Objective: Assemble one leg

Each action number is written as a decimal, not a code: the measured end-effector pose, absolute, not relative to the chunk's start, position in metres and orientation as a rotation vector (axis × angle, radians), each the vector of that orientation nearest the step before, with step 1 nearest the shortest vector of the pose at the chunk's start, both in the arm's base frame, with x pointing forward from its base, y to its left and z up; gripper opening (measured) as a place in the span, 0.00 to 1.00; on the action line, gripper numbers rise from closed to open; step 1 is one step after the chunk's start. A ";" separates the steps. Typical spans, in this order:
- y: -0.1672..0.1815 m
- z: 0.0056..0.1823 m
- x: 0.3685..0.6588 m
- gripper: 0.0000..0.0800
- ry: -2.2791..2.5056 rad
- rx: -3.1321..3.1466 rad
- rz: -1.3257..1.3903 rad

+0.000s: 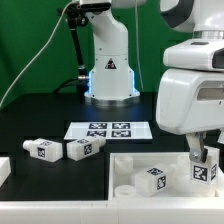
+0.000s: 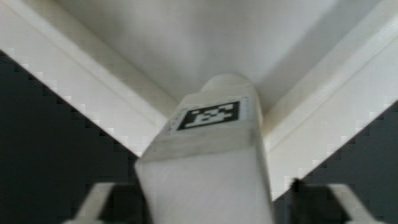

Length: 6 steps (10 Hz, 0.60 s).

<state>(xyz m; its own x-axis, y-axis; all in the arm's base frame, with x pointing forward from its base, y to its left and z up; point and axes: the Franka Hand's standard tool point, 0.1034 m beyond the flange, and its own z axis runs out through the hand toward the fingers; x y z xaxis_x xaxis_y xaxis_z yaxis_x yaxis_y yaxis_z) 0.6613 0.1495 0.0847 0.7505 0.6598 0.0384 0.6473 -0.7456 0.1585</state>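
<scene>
My gripper [image 1: 203, 158] hangs at the exterior view's right, over the near right corner of the big white panel [image 1: 125, 163]. It is closing on a white leg [image 1: 206, 170] with a square tag. In the wrist view the leg [image 2: 205, 150] fills the middle between my two fingers [image 2: 103, 203], with a dark strip on each side of it. Its far end points at the panel's raised corner rim [image 2: 107, 80]. A second leg [image 1: 152, 180] lies inside the panel. Two more legs [image 1: 42, 149] [image 1: 82, 149] lie on the black table at the exterior view's left.
The marker board [image 1: 112, 130] lies flat behind the panel, in front of the robot base [image 1: 110, 75]. Another white part [image 1: 4, 170] shows at the exterior view's left edge. A green wall stands behind the table.
</scene>
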 end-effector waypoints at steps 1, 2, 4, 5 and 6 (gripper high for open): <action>0.150 0.085 0.661 0.36 1.030 2.822 0.141; 0.150 0.085 0.661 0.36 1.027 2.823 0.141; 0.148 0.085 0.662 0.36 0.730 2.929 0.155; 0.147 0.085 0.663 0.36 0.477 2.993 0.174; 0.145 0.085 0.664 0.36 0.287 3.028 0.191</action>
